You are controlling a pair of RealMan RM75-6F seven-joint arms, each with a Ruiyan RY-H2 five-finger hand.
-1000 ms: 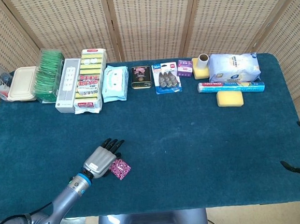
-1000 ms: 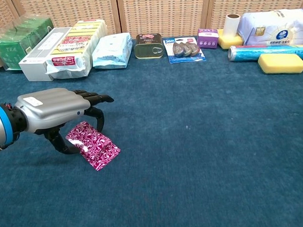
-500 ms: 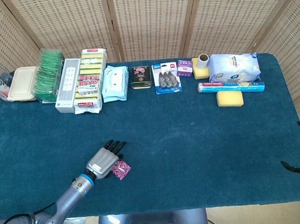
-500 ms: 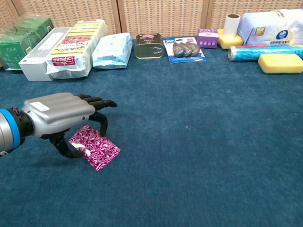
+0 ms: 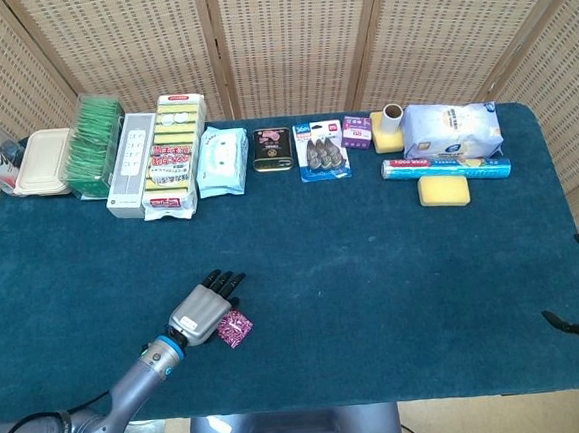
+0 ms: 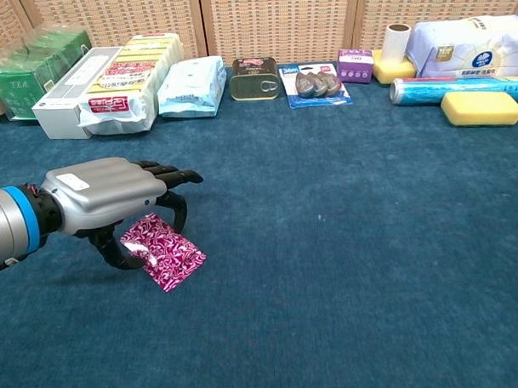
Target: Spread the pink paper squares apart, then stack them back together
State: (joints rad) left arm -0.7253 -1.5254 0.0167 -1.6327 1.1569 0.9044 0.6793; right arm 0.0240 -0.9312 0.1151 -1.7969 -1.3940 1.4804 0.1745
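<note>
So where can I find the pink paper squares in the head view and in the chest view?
Head view: the pink paper squares lie in the lower left, just right of the left hand.
Chest view: they lie left of centre, partly under that hand.
Shared landmark: the yellow sponge at the far right of the table.

Magenta paper with white swirls, silver-grey left hand with black fingers, deep teal desk
</note>
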